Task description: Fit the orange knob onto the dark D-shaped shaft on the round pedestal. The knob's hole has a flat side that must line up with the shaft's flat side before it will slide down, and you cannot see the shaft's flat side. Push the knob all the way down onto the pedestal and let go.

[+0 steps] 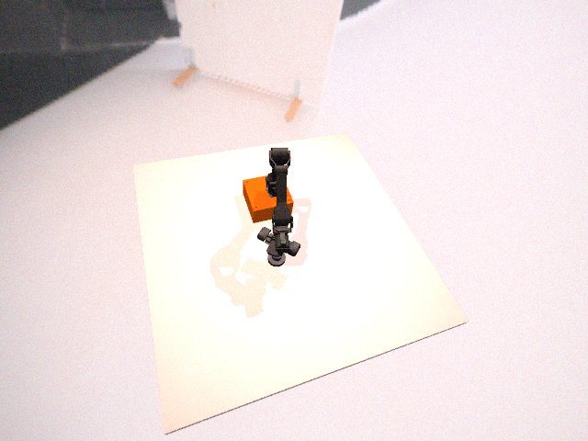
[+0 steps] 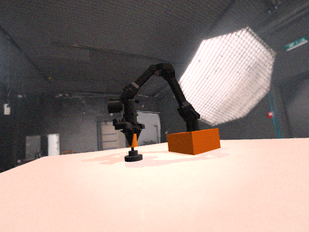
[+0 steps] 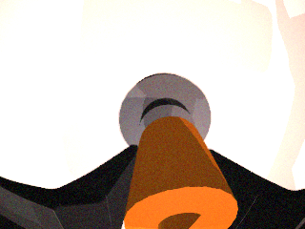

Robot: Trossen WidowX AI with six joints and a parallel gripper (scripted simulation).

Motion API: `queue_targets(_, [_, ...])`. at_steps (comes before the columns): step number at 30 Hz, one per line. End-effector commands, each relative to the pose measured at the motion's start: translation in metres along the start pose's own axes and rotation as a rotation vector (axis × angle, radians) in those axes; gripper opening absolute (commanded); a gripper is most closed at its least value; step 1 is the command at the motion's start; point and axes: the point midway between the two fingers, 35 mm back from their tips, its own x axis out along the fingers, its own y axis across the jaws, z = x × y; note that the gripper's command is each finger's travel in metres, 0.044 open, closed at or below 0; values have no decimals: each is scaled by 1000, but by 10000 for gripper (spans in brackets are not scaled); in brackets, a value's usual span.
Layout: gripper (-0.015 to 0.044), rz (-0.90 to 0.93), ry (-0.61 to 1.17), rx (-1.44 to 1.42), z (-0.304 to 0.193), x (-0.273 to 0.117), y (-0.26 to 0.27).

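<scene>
The orange knob is upright between the fingers of my gripper, which is shut on it. The round dark pedestal stands on the table under the knob. A short length of the dark shaft shows between the knob's lower end and the pedestal's raised hub, so the knob is above the pedestal, not down on it. Whether the shaft's tip is inside the knob's hole is hidden. The shaft's flat side does not show. In the wrist view the knob's upper end shows part of its hole.
The arm's orange base box stands behind the pedestal, with the arm arching over from it. The pale square table top has its edges well away from the pedestal. A white panel stands beyond the table.
</scene>
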Motion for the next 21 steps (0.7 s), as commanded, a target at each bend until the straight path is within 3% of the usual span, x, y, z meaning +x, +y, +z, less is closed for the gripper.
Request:
queue_targets(1, [0,3,-5,4,2,-4,2])
queue_targets(10, [0,3,-5,203,4,-6,3])
queue_targets(21, [0,3,-5,213,3,-2,2])
